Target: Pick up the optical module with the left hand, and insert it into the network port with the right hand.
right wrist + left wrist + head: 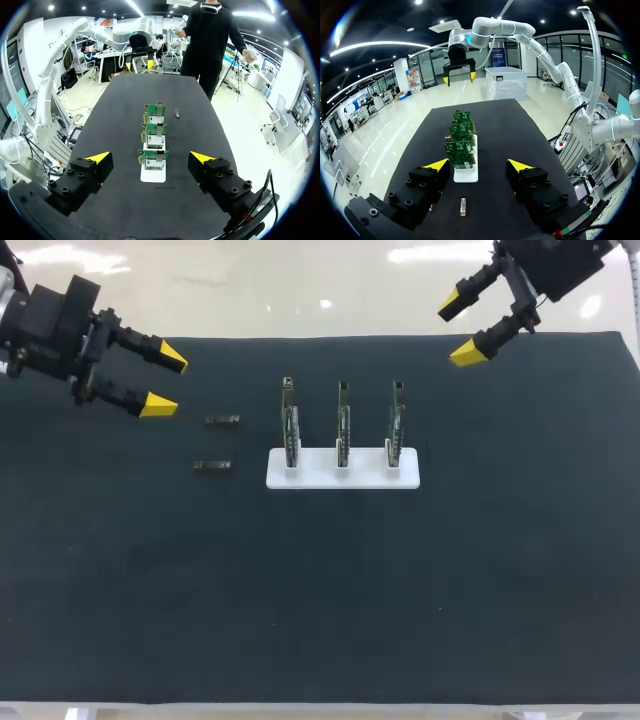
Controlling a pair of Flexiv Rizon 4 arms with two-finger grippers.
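Two-arm rig at a dark table (400, 590), seen from above and from both wrists.

**Task items.** A white base (315, 475) is lying near the middle of the table and is carrying three green boards (343, 420), which are standing upright in a row. Two modules are lying flat on the table just to the left of the base, apart from it and from each other. These are the rear module (222, 420) and the front module (213, 466). Neither is touching a gripper.

**Left arm.** The left gripper (165, 382) is hanging over the far left part of the table, near the rear module but clear of it. Its fingers are spread wide and are holding nothing. In the left wrist view the left gripper (478, 165) is looking along the row of boards (459, 150). The front module (463, 206) is lying on the table in the gap under the fingers, just short of the base (466, 175). The right gripper (460, 76) is showing beyond the far end of the table.

**Right arm.** The right gripper (459, 330) is hovering over the table's far right edge, well apart from the boards. Its fingers are also standing open and empty. In the right wrist view the right gripper (151, 158) is facing the same row of boards (155, 135) end-on. The rear module (176, 113) is lying beside the farthest board, and the left gripper (139, 64) is visible past it.
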